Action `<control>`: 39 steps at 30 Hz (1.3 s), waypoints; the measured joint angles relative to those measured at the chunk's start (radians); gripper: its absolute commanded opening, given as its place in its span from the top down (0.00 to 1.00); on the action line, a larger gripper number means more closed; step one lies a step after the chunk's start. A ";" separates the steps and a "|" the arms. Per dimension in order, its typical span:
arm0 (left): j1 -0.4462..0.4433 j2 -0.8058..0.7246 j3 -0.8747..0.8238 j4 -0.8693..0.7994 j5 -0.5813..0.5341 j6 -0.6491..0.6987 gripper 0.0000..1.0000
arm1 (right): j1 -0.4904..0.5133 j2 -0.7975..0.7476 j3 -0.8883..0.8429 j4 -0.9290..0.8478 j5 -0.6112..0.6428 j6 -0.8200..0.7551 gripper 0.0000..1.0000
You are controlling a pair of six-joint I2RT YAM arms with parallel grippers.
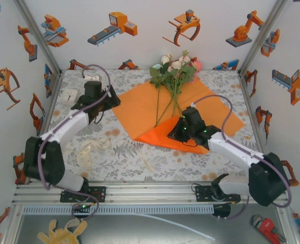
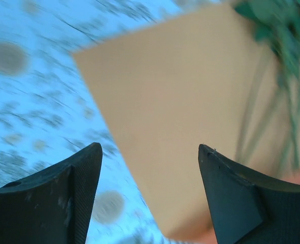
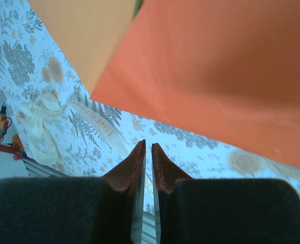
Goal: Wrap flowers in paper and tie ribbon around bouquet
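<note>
The orange paper [image 1: 139, 109] lies spread on the patterned tablecloth, its near corner folded over into a brighter flap [image 1: 162, 136]. The flowers [image 1: 172, 68] rest on it, blooms at the back and stems running toward the fold. My left gripper [image 1: 109, 101] hovers at the paper's left corner; in the left wrist view it [image 2: 150, 147] is open and empty above the paper [image 2: 165, 101], with blurred stems [image 2: 287, 101] at the right. My right gripper [image 1: 179, 133] sits over the flap; its jaws [image 3: 147, 144] stand a narrow slit apart, holding nothing, just off the flap [image 3: 221, 66]. The cream ribbon [image 1: 91, 150] [image 3: 48, 114] lies loosely bunched on the cloth.
A small white item [image 1: 68, 95] sits at the back left of the table. Printed enclosure walls close in the left, back and right sides. An aluminium rail [image 1: 139, 193] runs along the near edge by the arm bases.
</note>
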 measured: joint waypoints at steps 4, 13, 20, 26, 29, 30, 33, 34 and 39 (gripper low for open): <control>0.086 0.230 0.184 -0.052 -0.077 -0.014 0.29 | 0.012 0.078 0.027 0.052 -0.001 0.000 0.81; 0.097 0.541 0.432 -0.143 -0.074 -0.002 0.19 | 0.012 0.111 0.079 0.065 -0.001 -0.031 0.79; 0.056 0.589 0.480 -0.191 -0.024 0.002 0.20 | 0.012 0.113 0.096 0.064 -0.003 -0.055 0.79; 0.035 0.616 0.515 -0.185 0.046 -0.004 0.33 | 0.012 0.113 0.096 0.052 -0.009 -0.061 0.79; 0.032 0.621 0.515 -0.174 0.090 -0.014 0.43 | 0.011 0.110 0.095 0.050 -0.008 -0.062 0.79; 0.031 0.623 0.515 -0.170 0.104 -0.016 0.45 | 0.011 0.109 0.094 0.050 -0.008 -0.063 0.78; 0.027 0.625 0.515 -0.166 0.149 -0.029 0.49 | 0.010 0.106 0.084 0.048 0.000 -0.062 0.79; 0.026 0.625 0.514 -0.165 0.166 -0.033 0.50 | 0.008 0.106 0.079 0.046 0.002 -0.062 0.79; 0.005 0.606 0.462 -0.121 0.277 -0.087 0.62 | -0.005 0.107 0.053 0.027 0.007 -0.062 0.79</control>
